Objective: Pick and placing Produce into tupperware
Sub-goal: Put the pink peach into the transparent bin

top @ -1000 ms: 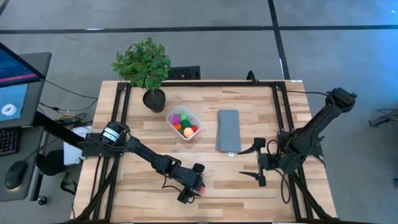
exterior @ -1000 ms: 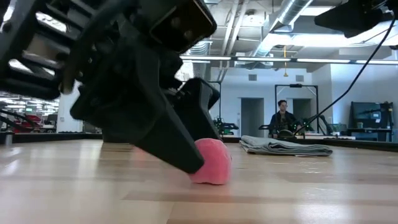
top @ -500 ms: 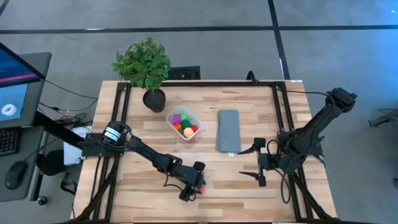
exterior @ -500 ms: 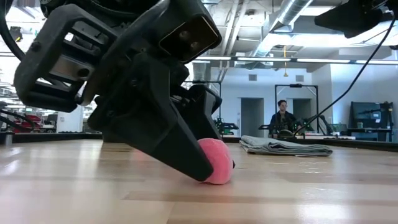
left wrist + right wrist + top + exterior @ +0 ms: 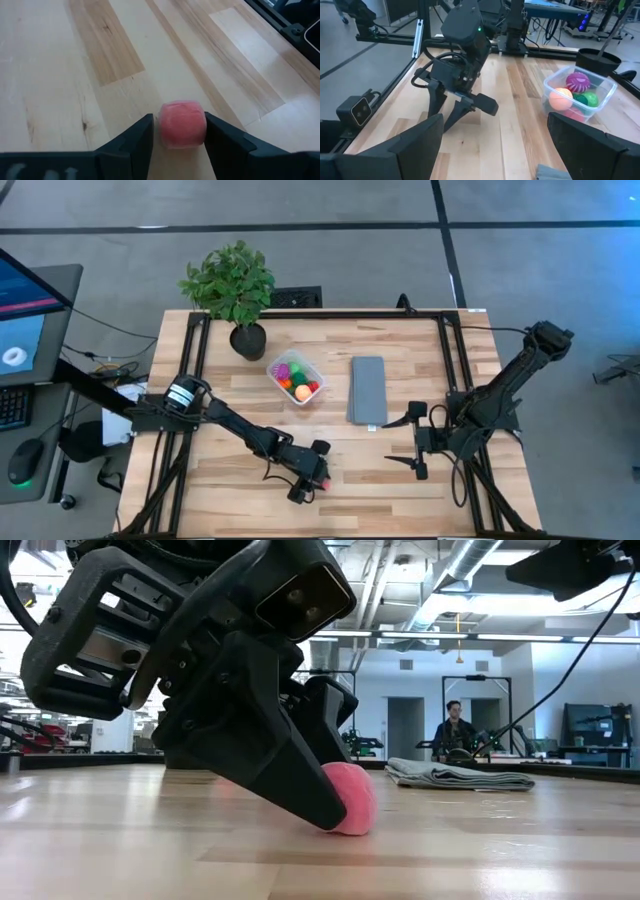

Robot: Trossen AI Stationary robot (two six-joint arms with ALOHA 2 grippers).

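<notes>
Pink piece [image 5: 182, 124]: rounded, soft-looking.

A pink piece [image 5: 182, 124], rounded and soft-looking, sits on the wooden table [image 5: 400, 370] near its front edge, well apart from the tupperware [image 5: 297, 377]. The tupperware is clear, roughly square with rounded corners, and stands upright just beside the potted plant [image 5: 232, 285]. Inside it lie a spiky purple ball [image 5: 577, 81], an orange ball [image 5: 560, 98], a green ball [image 5: 589, 98] and red pieces [image 5: 312, 388].

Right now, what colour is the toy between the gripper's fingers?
Pink; the pink piece shows best in the left wrist view.
</notes>
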